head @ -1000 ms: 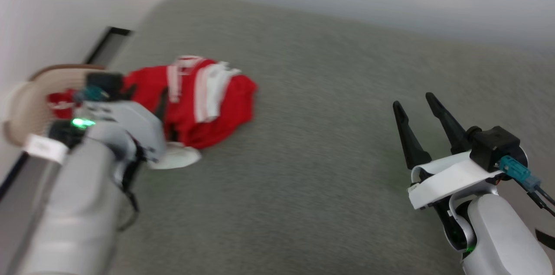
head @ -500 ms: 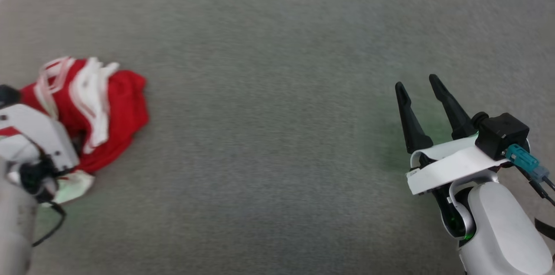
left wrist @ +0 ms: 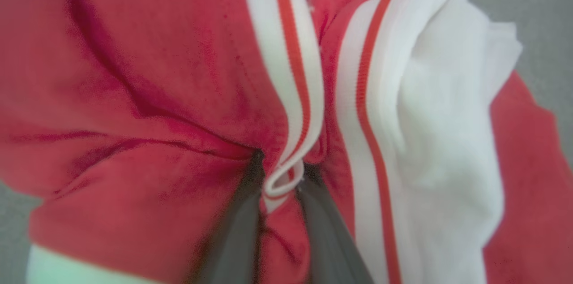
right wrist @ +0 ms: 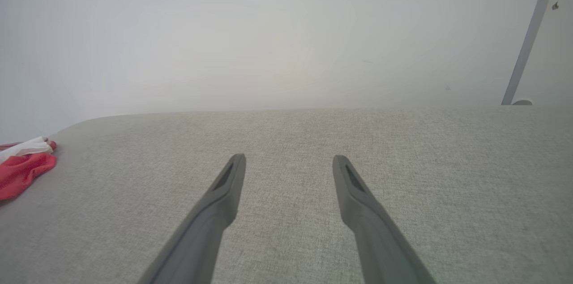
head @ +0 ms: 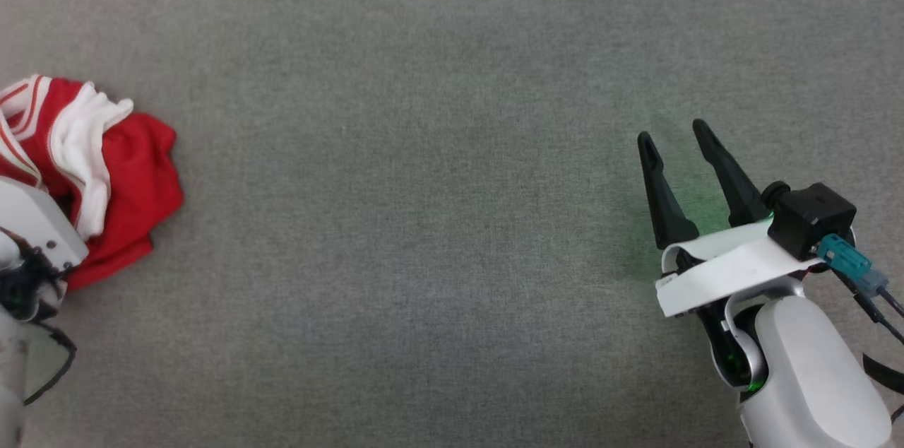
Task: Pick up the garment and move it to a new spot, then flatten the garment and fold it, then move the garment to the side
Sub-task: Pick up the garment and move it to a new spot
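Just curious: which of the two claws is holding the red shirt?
The left gripper: its fingers pinch a striped fold of the garment. The right gripper stands open, apart, above the grey surface.

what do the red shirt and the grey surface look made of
The red shirt: soft matte cloth, probably knit; it creases and bunches, and its striped trim is finely ribbed. The grey surface: matte woven-looking upholstery fabric, with a fine speckled grain.

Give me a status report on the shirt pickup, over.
Left gripper pinching garment at striped trim. Right gripper open, empty, over grey cushion. Garment bunched at cushion's left side, plain cushion between them.
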Motion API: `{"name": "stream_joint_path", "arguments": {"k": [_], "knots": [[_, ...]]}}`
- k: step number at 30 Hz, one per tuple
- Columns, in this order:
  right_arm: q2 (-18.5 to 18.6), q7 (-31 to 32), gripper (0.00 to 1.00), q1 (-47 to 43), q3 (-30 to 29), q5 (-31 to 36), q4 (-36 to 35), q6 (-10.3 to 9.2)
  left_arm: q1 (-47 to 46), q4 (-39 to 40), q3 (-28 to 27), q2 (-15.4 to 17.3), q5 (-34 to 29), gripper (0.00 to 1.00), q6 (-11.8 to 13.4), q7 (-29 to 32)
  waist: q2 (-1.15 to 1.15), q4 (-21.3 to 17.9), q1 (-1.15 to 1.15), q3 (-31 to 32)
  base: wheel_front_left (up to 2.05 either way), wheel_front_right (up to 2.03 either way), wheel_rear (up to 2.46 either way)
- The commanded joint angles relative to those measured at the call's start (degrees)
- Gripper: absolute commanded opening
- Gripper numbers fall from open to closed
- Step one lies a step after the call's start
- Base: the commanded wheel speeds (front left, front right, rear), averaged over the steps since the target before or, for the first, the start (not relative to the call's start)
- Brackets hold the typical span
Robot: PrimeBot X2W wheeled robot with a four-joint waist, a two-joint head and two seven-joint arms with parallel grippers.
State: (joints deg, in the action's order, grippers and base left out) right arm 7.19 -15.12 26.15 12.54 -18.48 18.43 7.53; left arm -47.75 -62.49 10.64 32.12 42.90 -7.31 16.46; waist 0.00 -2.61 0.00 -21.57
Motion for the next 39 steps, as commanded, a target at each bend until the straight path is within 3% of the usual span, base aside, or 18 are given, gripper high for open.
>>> {"name": "stream_joint_path", "arguments": {"k": [1, 6, 12, 17, 22, 31, 39], "knots": [[-0.2, 0.0, 1.00, -0.8, -0.1, 0.0, 0.3, -0.08, 0.7, 0.0, 0.7, -2.9, 0.7, 0.00, -0.2, -1.0, 0.00, 1.3, 0.00, 2.9, 0.00, 0.00, 0.00], [-0.8, 0.0, 1.00, -2.6, -0.7, -0.5, 0.8, -0.08, -1.7, 6.2, 0.1, -2.3, 4.7, 0.00, -0.2, -4.1, 0.00, 1.8, 0.00, 6.3, 0.00, 0.00, 0.00], [-1.8, 0.0, 1.00, -4.9, -2.0, -1.2, 0.5, -0.08, -0.2, 21.0, 4.5, -5.7, 10.0, 0.00, -0.2, -1.2, 0.00, 0.1, 0.00, 8.2, 0.00, 0.00, 0.00], [-2.9, 0.0, 1.00, -5.8, -3.3, -1.6, -0.3, -0.08, 2.0, 32.8, 8.7, -8.1, 12.9, 0.00, -0.2, 3.0, 0.00, -3.3, 0.00, 7.8, 0.00, 0.00, 0.00], [-3.6, 0.0, 1.00, -6.0, -4.1, -2.6, -1.1, -0.08, 2.7, 39.1, 13.2, -11.5, 12.3, 0.00, -0.1, 6.4, 0.00, -8.3, 0.00, 6.6, 0.00, 0.00, 0.00], [-4.3, 0.0, 1.00, -5.9, -5.0, -5.2, -2.1, -0.08, -2.5, 36.4, 19.7, -19.2, 13.7, 0.00, -0.2, 7.4, 0.00, -17.4, 0.00, 4.1, 0.00, 0.00, 0.00], [-4.3, 0.0, 1.00, -6.5, -4.5, -9.3, -2.5, -0.08, -3.7, 22.9, 24.9, -15.4, 14.8, 0.00, -0.2, 6.9, 0.00, -23.5, 0.00, 3.2, 0.00, 0.00, 0.00]]}}
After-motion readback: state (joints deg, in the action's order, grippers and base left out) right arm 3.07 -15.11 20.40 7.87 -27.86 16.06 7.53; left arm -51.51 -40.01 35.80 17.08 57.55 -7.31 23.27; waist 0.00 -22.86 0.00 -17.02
